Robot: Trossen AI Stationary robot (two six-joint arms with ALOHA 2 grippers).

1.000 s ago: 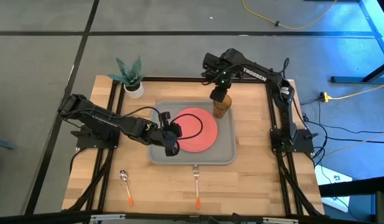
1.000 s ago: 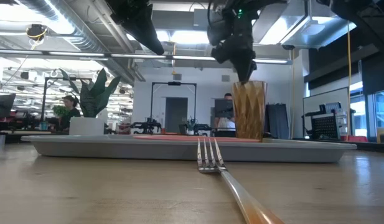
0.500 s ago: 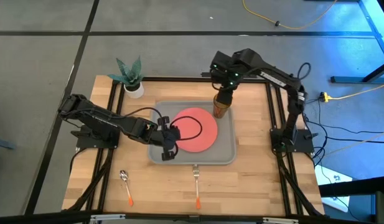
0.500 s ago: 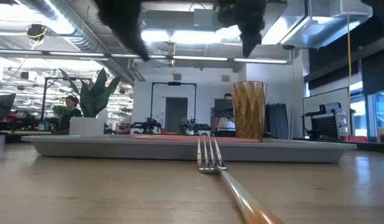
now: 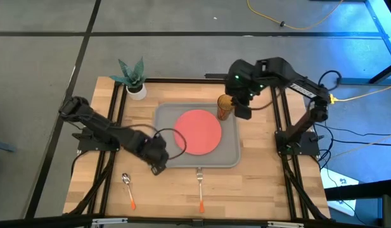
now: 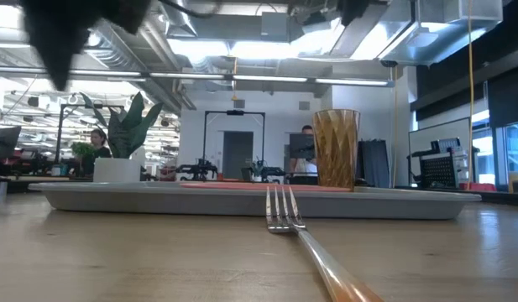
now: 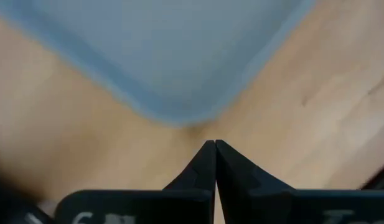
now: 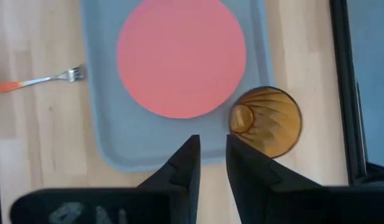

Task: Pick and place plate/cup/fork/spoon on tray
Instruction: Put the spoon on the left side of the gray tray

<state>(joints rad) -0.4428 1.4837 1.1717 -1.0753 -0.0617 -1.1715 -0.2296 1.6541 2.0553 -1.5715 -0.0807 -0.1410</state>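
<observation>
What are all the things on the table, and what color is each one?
tray: one, grey, middle of the table.
plate: one, coral-red, lying flat in the tray.
cup: one, amber-brown, standing upright in the tray's far right corner, beside the plate.
fork: one, silver with an orange handle tip, on the wood just in front of the tray.
spoon: one, silver with an orange handle tip, on the wood at the front left.
potted plant: one, green leaves in a white pot, far left corner.
left gripper: dark, fingers shut, empty, over the tray's front left corner.
right gripper: dark, slightly open, empty, just right of the cup.
</observation>
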